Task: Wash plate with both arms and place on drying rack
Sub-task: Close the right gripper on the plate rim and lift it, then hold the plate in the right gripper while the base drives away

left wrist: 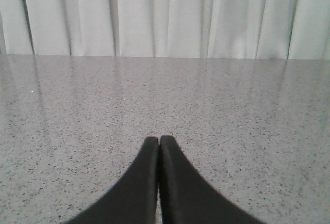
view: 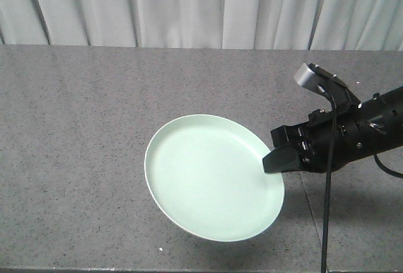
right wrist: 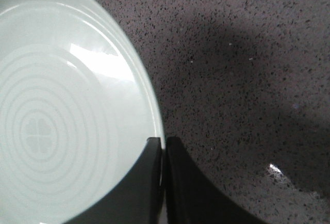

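A round, pale mint-green plate (view: 214,177) hung tilted above a grey speckled stone countertop (view: 75,128), near its front edge, casting a thin shadow beneath its lower rim. The right wrist camera showed a glossy face on the plate (right wrist: 62,121), with faint concentric rings and a small clover shape pressed into the centre.

The right gripper (view: 277,160) reached in from the right side and its two black fingers were clamped onto the plate's right-hand rim, one finger over the face and one behind, as seen close up in the right gripper (right wrist: 164,141) view. A small silver-grey box (view: 313,75) sat above the right wrist and a black cable (view: 327,210) trailed down from it.

The left gripper (left wrist: 159,140) pointed across bare countertop towards a white pleated curtain (view: 189,9), its fingers pressed together on nothing. No drying rack or sink was in view.

The plate looked stiff and hard, of moderate weight, and likely to chip or break if it fell onto the stone. Its shiny glaze would probably be slippery, more so when wet. Held by one edge only, it could swing or slide in the grip; the raised rim opposite seemed the best place for a second hold
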You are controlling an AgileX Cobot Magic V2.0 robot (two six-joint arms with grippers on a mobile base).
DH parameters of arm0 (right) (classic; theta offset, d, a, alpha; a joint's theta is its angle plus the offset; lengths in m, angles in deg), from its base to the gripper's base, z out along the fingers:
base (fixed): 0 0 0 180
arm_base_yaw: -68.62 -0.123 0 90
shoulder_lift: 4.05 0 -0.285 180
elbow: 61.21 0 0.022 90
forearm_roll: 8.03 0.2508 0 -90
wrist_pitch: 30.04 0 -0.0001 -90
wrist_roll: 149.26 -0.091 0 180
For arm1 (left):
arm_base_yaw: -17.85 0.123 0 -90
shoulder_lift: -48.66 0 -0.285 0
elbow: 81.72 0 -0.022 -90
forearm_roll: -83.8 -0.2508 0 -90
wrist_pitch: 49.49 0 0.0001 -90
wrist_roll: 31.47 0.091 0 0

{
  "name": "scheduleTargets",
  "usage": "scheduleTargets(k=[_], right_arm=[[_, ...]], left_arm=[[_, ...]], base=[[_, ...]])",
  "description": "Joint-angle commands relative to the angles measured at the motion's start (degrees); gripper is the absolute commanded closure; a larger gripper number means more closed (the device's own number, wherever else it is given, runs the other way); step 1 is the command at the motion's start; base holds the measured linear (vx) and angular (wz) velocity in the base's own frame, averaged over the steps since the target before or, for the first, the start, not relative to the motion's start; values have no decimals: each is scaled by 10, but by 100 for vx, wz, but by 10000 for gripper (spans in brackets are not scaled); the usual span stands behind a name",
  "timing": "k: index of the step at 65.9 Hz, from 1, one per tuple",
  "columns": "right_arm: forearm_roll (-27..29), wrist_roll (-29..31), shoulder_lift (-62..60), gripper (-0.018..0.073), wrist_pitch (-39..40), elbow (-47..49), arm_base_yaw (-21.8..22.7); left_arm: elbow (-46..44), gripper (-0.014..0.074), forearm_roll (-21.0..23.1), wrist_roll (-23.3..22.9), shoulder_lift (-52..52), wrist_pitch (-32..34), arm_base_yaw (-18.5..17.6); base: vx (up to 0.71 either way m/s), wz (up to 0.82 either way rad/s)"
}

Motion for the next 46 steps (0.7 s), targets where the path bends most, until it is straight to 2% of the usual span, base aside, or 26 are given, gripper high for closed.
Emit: scheduleTargets(k=[1,46], right_arm=[[32,7,-21,568,-1,11,1],[32,7,-21,568,-2,11,1]], left_arm=[[-13,603,2,-5,-9,44,-4],[-13,603,2,-5,-9,44,-4]], base=[[0,0],[0,0]])
